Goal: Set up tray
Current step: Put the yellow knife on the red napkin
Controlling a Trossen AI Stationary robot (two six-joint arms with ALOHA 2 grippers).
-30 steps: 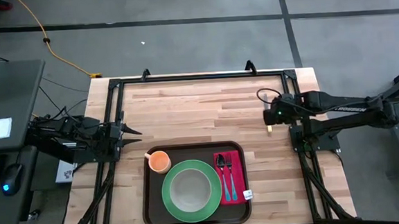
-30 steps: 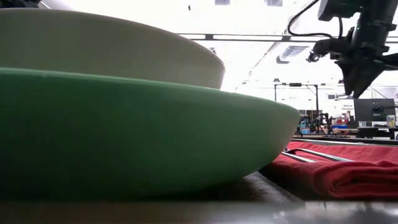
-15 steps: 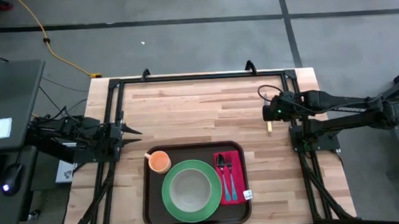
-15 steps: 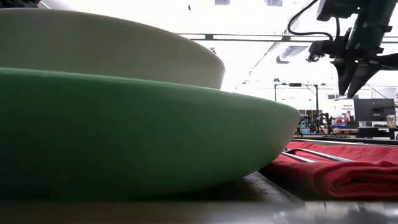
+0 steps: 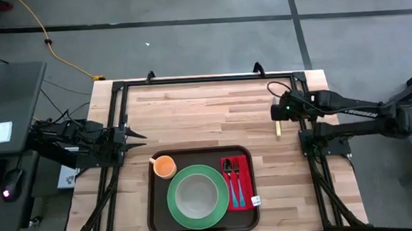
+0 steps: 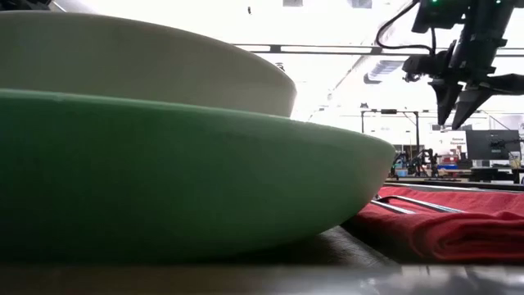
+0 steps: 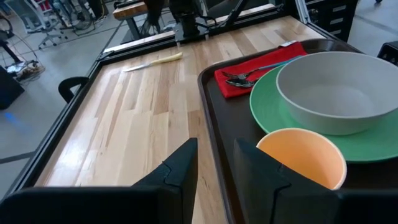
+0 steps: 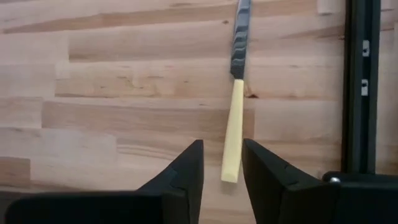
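The right gripper (image 8: 222, 163) is hovering, fingers parted, over the knife (image 8: 235, 107) by the tabletop's right edge; the tray (image 5: 154, 204) is sitting at the near edge. An off-centre pinch could skid the thin handle away. The left gripper (image 7: 214, 163), slightly parted, is waiting left.

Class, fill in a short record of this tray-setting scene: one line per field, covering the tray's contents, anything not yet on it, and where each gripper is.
Tray: dark brown, at the table's near edge
On tray: green plate with grey bowl, orange cup, red napkin with fork and spoon
Not on tray: knife, cream handle, on bare wood beyond the tray's right corner
Right gripper: above the knife handle, fingers open, holding nothing
Left gripper: waiting at the table's left side, fingers apart, empty
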